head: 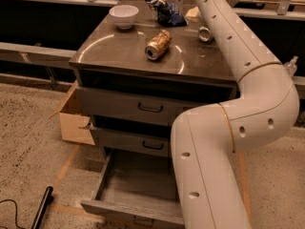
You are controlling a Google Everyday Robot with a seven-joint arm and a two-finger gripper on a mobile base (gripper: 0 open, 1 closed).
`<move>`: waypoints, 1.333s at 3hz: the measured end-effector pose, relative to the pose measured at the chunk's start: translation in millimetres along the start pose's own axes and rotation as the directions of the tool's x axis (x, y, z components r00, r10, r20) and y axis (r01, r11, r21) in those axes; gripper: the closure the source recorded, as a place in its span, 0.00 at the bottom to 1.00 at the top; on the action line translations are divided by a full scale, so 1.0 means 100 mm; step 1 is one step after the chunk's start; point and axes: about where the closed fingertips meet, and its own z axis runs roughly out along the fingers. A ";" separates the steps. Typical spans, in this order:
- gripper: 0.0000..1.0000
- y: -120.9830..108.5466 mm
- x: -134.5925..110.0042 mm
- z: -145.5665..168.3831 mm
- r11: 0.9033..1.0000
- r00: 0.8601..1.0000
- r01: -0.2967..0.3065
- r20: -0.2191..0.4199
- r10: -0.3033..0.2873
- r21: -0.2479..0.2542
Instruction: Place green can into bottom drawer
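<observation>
The green can lies on its side on the cabinet top at the back right, its shiny silver top showing, and my arm partly hides it. The arm passes right beside the can and runs up past the top edge. My gripper is mostly hidden behind the arm. The bottom drawer is pulled out wide open, a shallow grey box with nothing visible inside, and my arm covers its right part. The two drawers above it are closed.
An orange-gold can lies on its side mid-top. A white bowl and a dark blue bag sit at the back. A cardboard box stands left of the cabinet. A black rod lies on the floor.
</observation>
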 end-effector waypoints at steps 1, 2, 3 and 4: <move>0.17 -0.01 0.09 0.09 0.999 0.999 0.031 -0.014 -0.031 0.011; 0.40 -0.01 0.15 0.14 0.998 0.998 0.057 -0.027 -0.057 0.013; 0.65 -0.01 0.18 0.16 0.997 0.997 0.076 -0.034 -0.075 0.020; 0.86 -0.01 0.13 0.06 0.996 0.995 0.092 -0.040 -0.092 -0.002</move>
